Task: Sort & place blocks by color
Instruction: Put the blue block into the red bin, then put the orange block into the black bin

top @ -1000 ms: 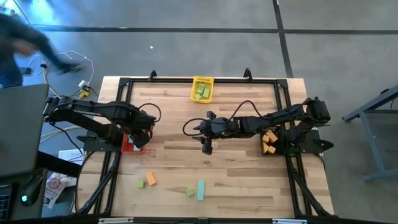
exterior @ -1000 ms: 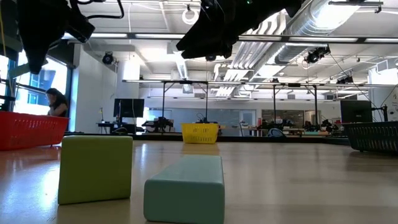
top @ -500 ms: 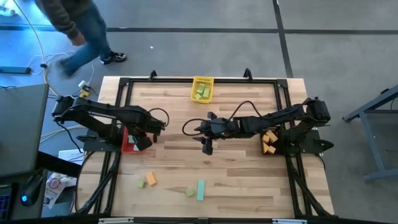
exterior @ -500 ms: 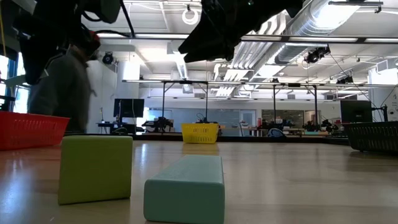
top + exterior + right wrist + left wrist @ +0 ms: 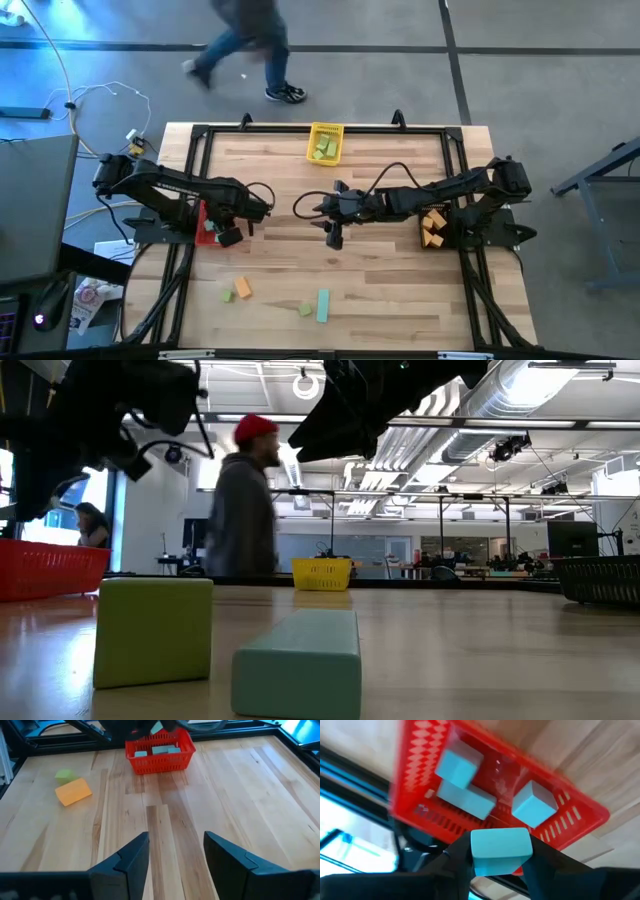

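My left gripper (image 5: 229,236) hovers over the red bin (image 5: 203,228) at the table's left edge, shut on a teal block (image 5: 500,847). Three teal blocks (image 5: 532,804) lie in the red bin (image 5: 570,802) below it. My right gripper (image 5: 333,238) hangs open over the middle of the table, touching nothing. Near the table's near edge, an orange block (image 5: 242,288), a green cube (image 5: 227,295), another green cube (image 5: 305,309) and a teal bar (image 5: 322,305) rest flat on the wood. My left gripper pinches the teal block between its two fingers, one on each of two opposite side faces (image 5: 476,851). The fingers come from above, slanting down toward the bin. The block is lifted clear, above the red bin's rim.
A yellow bin (image 5: 325,143) with green blocks stands at the far edge. A black bin (image 5: 432,228) with orange blocks stands at the right edge. A person walks past on the floor beyond the far edge (image 5: 245,40). Bare wood lies between the bins.
My left gripper has moved down, staying by the red bin. A person has walked from left to right behind the table.
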